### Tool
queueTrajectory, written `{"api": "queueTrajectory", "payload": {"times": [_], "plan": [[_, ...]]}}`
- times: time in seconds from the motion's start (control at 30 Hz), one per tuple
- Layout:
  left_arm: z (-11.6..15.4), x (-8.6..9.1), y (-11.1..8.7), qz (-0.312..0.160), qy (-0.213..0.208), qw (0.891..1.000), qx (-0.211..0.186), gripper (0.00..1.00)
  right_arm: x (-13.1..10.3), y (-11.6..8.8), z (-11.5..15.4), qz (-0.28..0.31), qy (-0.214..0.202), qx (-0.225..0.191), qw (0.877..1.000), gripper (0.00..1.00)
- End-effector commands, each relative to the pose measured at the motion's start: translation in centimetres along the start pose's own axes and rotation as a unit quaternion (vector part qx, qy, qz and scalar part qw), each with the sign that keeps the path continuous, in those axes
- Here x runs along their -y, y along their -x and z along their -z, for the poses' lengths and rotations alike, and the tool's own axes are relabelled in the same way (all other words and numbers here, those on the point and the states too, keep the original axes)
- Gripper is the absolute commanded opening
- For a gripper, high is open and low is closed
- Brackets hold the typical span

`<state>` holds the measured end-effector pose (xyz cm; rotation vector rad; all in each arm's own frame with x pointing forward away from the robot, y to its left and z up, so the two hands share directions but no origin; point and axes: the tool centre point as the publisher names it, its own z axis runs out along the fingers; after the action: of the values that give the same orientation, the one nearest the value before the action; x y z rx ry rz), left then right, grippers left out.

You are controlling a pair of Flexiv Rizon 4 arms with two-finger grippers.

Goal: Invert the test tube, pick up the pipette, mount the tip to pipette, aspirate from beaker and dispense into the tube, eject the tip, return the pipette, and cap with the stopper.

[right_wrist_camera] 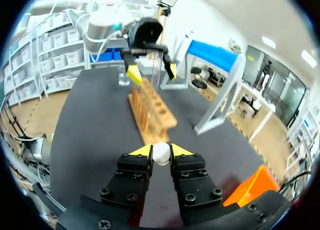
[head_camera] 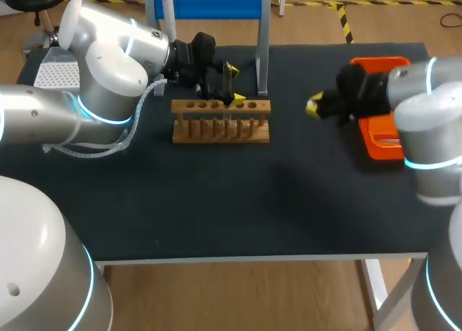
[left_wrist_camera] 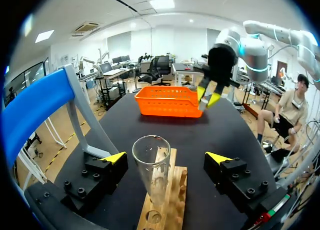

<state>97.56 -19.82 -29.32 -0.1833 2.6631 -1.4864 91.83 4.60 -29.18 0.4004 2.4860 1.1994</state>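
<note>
Test tube (left_wrist_camera: 151,166) racked, stopper (right_wrist_camera: 161,153) seemingly gripped

A laboratory: a black table (head_camera: 216,201) bears a wooden test-tube rack (head_camera: 221,122) with a glass tube (left_wrist_camera: 151,165) standing in it. The left robot arm (head_camera: 101,78) and the right robot arm (head_camera: 426,104) flank the rack.

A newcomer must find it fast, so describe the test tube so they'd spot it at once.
Start at the wooden rack on the black table, just before the blue-barred stand. The test tube stands upright in it, mouth up, between the open fingers of the left claw. It is the only clear glass thing in the rack.
</note>
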Motion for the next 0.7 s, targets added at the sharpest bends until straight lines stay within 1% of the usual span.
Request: {"api": "queueTrajectory", "payload": {"times": [0.03, 0.17, 0.27, 0.7], "plan": [[0.0, 0.0, 0.1, 0.000, 0.000, 1.000, -0.001, 1.00, -3.0, 1.6, 1.5, 0.010, 0.000, -0.082, 0.997, 0.00], [0.0, 0.0, 0.1, 0.000, 0.000, 1.000, -0.001, 1.00, -5.2, 2.2, 1.2, 0.037, 0.003, -0.099, 0.994, 0.00], [0.0, 0.0, 0.1, 0.000, 0.000, 1.000, -0.001, 1.00, -6.5, 2.3, 0.9, 0.052, 0.005, -0.111, 0.992, 0.00], [0.0, 0.0, 0.1, 0.000, 0.000, 1.000, -0.001, 1.00, -9.9, 2.8, -0.9, 0.090, 0.016, -0.151, 0.984, 0.00]]}}
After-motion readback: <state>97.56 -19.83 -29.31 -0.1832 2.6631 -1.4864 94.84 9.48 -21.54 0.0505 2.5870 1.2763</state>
